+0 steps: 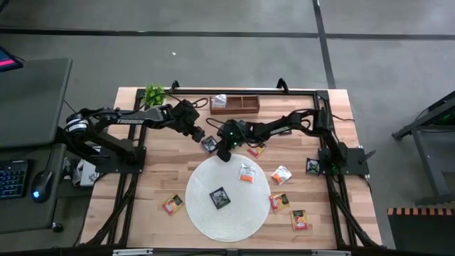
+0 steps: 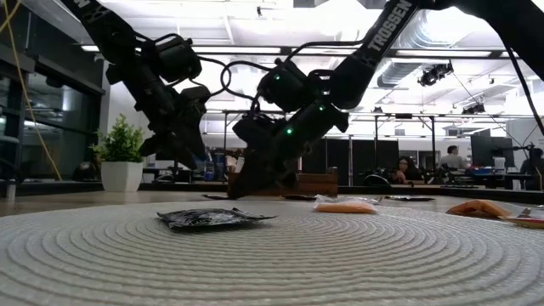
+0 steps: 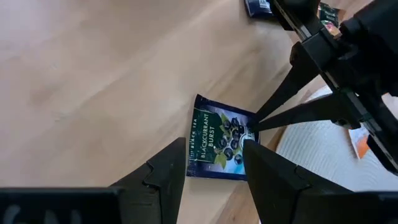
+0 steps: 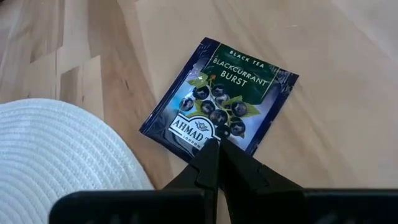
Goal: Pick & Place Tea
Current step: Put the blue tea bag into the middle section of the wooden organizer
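Just ahead of my right claw (image 4: 216, 144), the dark blue sachet (image 4: 219, 94) reads "BLACK TEA", "BLACKCURRANT BURST" and "AHMAD LONDON". I read "TROSSEN" on the left arm (image 1: 130, 120) behind its claw.

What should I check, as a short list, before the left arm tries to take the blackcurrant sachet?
1. Blackcurrant sachet lies flat on bare wood: ok.
2. Sachet is off the round mat: ok.
3. Left gripper is open, fingers still short of the sachet: ok.
4. Right gripper is shut, tips at the sachet's edge: ok.
5. Room between the two grippers: not ok, they crowd each other.
6. Right tips really press the sachet down: cannot tell.
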Controlling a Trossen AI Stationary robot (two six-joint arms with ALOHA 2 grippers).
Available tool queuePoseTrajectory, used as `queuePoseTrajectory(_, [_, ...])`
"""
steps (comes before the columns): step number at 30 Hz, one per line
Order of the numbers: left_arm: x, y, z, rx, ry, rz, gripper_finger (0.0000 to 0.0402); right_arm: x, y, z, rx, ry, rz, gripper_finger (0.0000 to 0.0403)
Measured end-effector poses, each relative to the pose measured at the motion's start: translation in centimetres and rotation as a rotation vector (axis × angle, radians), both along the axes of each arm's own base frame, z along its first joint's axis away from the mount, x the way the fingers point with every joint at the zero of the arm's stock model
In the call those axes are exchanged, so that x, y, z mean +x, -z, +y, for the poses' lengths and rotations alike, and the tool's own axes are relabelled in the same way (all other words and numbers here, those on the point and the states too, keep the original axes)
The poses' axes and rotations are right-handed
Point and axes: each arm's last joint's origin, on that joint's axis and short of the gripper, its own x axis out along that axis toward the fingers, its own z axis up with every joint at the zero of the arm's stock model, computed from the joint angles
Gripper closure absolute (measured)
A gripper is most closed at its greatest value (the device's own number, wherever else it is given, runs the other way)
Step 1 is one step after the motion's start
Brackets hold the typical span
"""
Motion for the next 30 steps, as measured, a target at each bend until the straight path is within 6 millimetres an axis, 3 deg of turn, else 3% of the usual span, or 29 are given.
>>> queuePoseTrajectory(7, [-0.6,0.6,-0.3,-0.099,-0.064,0.06,0.0243,-0.1,0.1,0.0,0.004,0.002,0.008,0.0391])
queuePoseTrajectory(15, [-1.8,2.6,-0.8,-0.191,-0.215,0.131,0.0243,0.0,0.2,0.0,0.0,0.001,0.004,0.0391])
queuePoseTrajectory(26, [-0.3,5.0,-0.8,-0.33,-0.317,0.125,0.0243,0.1,0.1,0.0,-0.004,0.001,-0.012,0.0391])
queuePoseTrajectory(30, [0.3,5.0,-1.1,-0.345,-0.293,0.085,0.0243,0.1,0.1,0.0,-0.006,0.0,-0.013,0.0391])
